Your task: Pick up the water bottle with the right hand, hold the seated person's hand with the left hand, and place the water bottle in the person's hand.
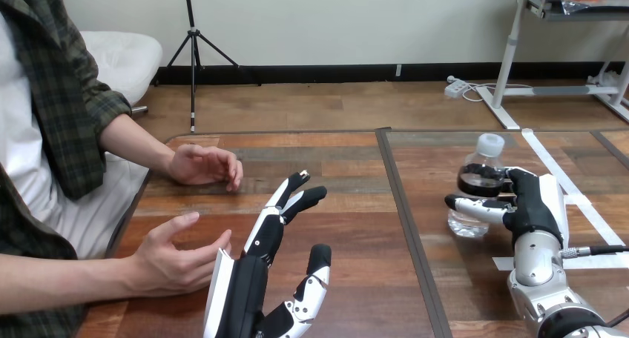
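Head view: over on the right half of the wooden table [356,234], the right hand [532,204] was clamped on the water bottle [475,176], thumb across the near face and fingers curled round the dark label band. The bottle stood upright, white cap on top, clear base apparently down on the wood just beside a strip of white tape [552,167].

Across to the left half, the left hand [248,282] was spread open, fingers straight and fanned forward, thumb out to the right, gripping nothing. The white shell on its back faced the person.

2 hands of the person were over the table's left edge. The person's nearer hand [172,260] sat palm-in, loosely cupped, right against the left hand's white shell; contact or a sliver of gap, I couldn't tell. The person's farther hand [204,164] rested on the table's far-left corner, well apart from both robot hands and holding nothing.
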Motion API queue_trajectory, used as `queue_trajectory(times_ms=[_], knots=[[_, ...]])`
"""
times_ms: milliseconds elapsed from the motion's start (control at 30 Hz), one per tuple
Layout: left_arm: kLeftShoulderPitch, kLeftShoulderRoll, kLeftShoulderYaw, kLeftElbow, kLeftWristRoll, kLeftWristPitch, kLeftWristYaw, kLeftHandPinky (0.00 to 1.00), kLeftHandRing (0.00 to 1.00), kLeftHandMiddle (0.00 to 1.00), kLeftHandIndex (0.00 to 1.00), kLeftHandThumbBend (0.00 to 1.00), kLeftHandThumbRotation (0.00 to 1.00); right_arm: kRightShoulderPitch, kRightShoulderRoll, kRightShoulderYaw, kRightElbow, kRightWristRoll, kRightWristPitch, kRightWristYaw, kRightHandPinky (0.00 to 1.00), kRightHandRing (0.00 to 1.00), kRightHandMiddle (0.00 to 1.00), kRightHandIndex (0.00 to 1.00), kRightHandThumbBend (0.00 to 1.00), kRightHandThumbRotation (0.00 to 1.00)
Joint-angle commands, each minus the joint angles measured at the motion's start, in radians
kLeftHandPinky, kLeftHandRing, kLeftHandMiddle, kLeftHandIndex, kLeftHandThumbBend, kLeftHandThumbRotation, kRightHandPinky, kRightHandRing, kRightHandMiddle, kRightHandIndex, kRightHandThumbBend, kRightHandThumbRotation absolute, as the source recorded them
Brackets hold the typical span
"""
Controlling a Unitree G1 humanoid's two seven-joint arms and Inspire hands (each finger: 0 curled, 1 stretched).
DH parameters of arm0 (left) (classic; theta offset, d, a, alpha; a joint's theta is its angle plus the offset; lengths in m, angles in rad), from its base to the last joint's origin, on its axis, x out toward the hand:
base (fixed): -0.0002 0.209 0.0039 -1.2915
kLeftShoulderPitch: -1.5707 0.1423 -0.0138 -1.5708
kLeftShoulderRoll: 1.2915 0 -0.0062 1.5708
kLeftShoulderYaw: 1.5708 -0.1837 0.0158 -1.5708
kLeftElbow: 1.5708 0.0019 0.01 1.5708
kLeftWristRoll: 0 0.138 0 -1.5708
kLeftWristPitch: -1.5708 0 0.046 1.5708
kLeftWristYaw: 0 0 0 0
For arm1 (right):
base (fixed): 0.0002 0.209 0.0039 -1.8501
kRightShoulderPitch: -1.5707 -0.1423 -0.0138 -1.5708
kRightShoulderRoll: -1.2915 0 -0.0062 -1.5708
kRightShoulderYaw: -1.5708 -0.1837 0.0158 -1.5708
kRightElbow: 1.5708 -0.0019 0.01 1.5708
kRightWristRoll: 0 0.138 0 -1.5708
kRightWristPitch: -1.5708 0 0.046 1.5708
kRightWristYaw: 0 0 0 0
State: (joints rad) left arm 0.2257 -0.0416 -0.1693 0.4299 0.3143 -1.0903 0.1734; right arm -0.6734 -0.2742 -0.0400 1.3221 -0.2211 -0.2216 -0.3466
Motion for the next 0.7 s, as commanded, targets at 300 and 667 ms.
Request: queue_trajectory(times_ms=[300,667], knots=[[-0.014,-0.016,0.001,-0.057,0.000,-0.006,0.012,0.96,0.83,0.81,0.88,0.15,0.26,-0.075,-0.008,0.000,0.001,0.000,-0.011,0.002,0.56,0.61,0.64,0.67,0.75,0.00],[-0.013,-0.013,-0.008,-0.059,-0.019,0.000,0.002,0.96,0.83,0.82,0.88,0.14,0.25,-0.075,-0.008,-0.004,0.001,0.004,-0.028,-0.003,0.53,0.57,0.60,0.63,0.75,0.00]])
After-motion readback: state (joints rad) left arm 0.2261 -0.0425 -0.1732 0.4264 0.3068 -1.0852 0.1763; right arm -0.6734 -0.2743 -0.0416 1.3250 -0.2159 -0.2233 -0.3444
